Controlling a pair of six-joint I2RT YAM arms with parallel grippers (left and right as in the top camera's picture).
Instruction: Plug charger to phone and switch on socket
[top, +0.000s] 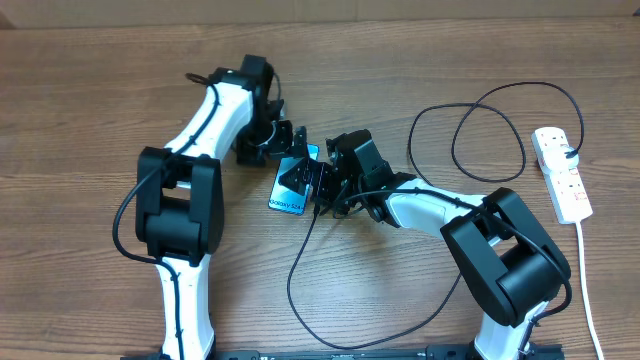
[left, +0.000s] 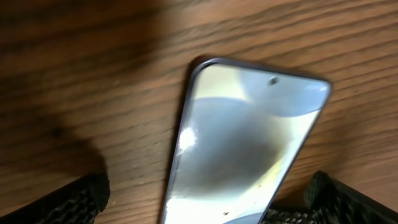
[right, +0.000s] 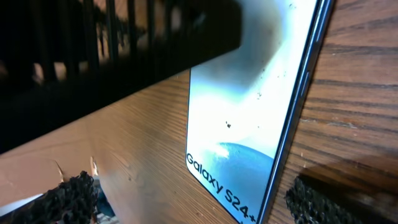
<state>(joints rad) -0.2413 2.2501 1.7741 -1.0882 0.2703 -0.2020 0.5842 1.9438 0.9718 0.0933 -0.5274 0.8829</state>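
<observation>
Brown wood-grain table (top: 80, 80), bearing all the items listed below.

Phone (top: 285, 197): lies flat, screen up, near the middle of the table between the two arms. Light blue display with "Galaxy S24" lettering at its near end. Both grippers hang over it, and from above they hide much of its far half.

Left gripper (top: 290, 148): sits over the far end of the phone. Its wrist camera shows its fingers (left: 84, 198) spread to either side of the phone (left: 242, 149), one well clear of the edge and the other just beside it. Jaws released, nothing grasped.

Right gripper (top: 322, 185): sits at the phone's right side. Its own camera shows its fingers (right: 326, 199) wide apart, straddling the phone (right: 249, 112). Jaws released, nothing grasped. A dark blurred shape crosses the top of that view, and I cannot tell what it is.

Charger (top: 292, 270): thin black cable. It comes out from under the right gripper by the phone's near right corner, sweeps toward the table front, meets the right arm (top: 500, 250), then loops at the far right up to the socket. The plug tip is hidden, so I cannot tell whether it sits in the phone.

Socket (top: 562, 175): white strip at the right edge of the table, well apart from the phone. Its white cord (top: 588, 290) trails toward the front. The switches are too small to read.
</observation>
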